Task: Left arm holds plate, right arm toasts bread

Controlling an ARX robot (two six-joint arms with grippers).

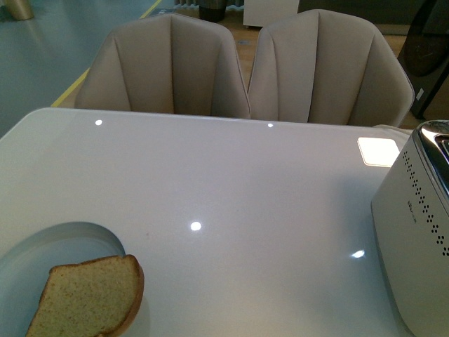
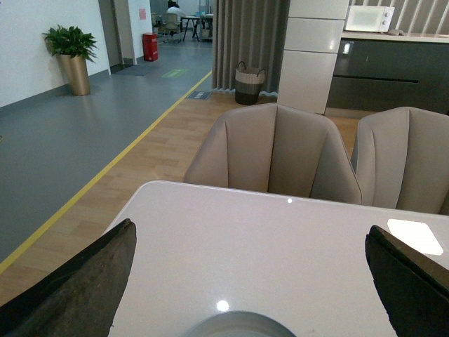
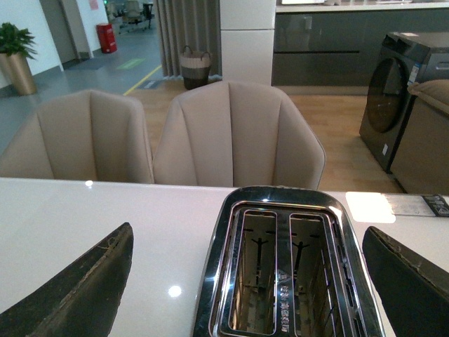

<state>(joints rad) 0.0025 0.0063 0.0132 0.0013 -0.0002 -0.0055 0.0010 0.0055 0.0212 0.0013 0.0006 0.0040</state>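
Your bread lies on the plate, the toaster empty. The left end effector and right end effector hang spread, gripping nothing; no step is done yet.

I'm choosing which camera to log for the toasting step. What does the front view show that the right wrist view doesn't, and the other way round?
Only the front view shows the bread lying on the plate at the near left of the table; no gripper is in sight there. Only the right wrist view looks down into the toaster and its two empty slots, between the open fingers of the right gripper, with a washing machine behind. Both show the toaster, the white table and two beige chairs.
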